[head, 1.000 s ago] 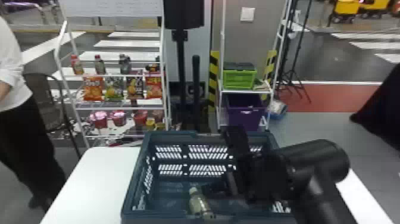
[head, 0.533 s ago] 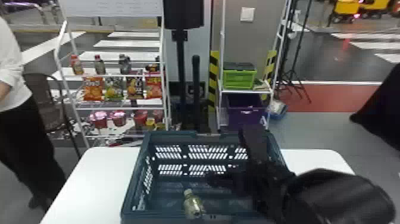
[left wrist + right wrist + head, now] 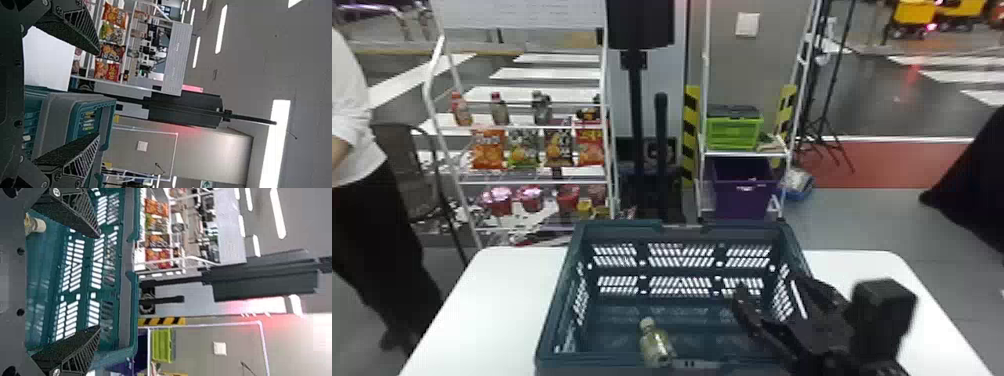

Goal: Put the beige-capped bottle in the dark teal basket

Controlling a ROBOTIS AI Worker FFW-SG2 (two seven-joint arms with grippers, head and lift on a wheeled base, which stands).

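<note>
A beige-capped bottle point(image 3: 657, 346), pale yellow-green, tilts inside the dark teal basket point(image 3: 558, 295) at the near side; right gripper point(image 3: 766, 286) and left gripper point(image 3: 98, 94) have fingers apart.

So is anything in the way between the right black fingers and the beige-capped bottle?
Nothing visible stands between the right black fingers and the beige-capped bottle, which is already inside the dark teal plastic basket.

Beige-capped bottle point(image 3: 657, 345), basket point(image 3: 554, 310) partly out of sight.
Right gripper's point(image 3: 768, 287) body is hiding the bottle below its neck, right wrist view; bottom edge is cutting off the basket's near outer wall, head view.
</note>
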